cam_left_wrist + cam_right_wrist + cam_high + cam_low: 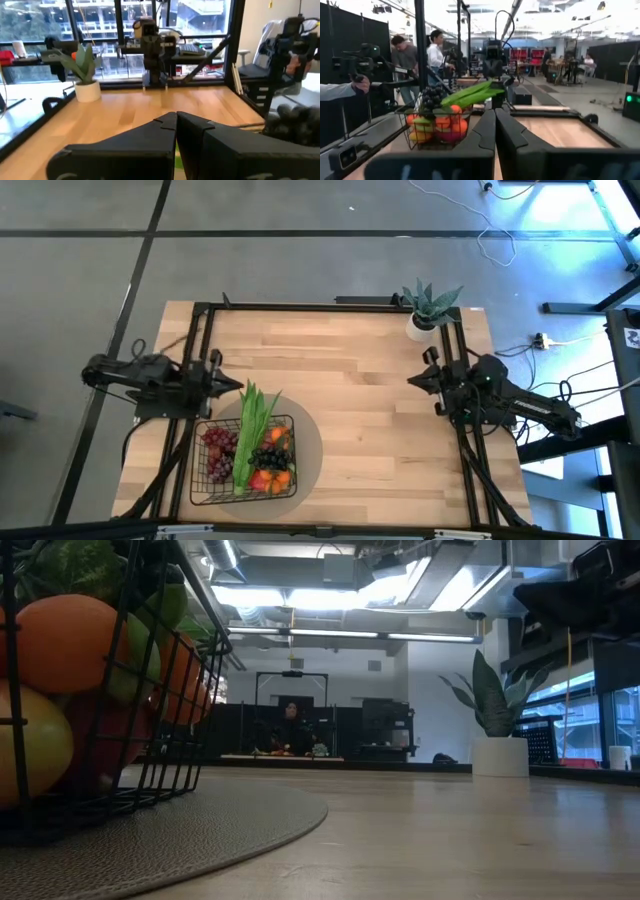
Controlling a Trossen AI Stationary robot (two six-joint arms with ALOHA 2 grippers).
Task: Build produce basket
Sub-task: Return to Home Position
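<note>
1. Pale wooden tabletop point(380, 410), round grey mat point(312, 442) by its left edge.
2. On the mat: basket point(196, 480), heaped with produce point(265, 462), long green bunch point(250, 420) poking over the rim.
3. Just beside it, left tool point(236, 387), fingers pressed together, empty.
4. At the right edge, right tool point(412, 381), also pressed together, near the corner's potted plant point(430, 308).

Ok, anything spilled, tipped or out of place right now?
Nothing stands out. The basket sits upright on its round mat, produce inside, long green bunch poking past the rim. Left pincer and right pincer wait shut at the table's sides.
</note>
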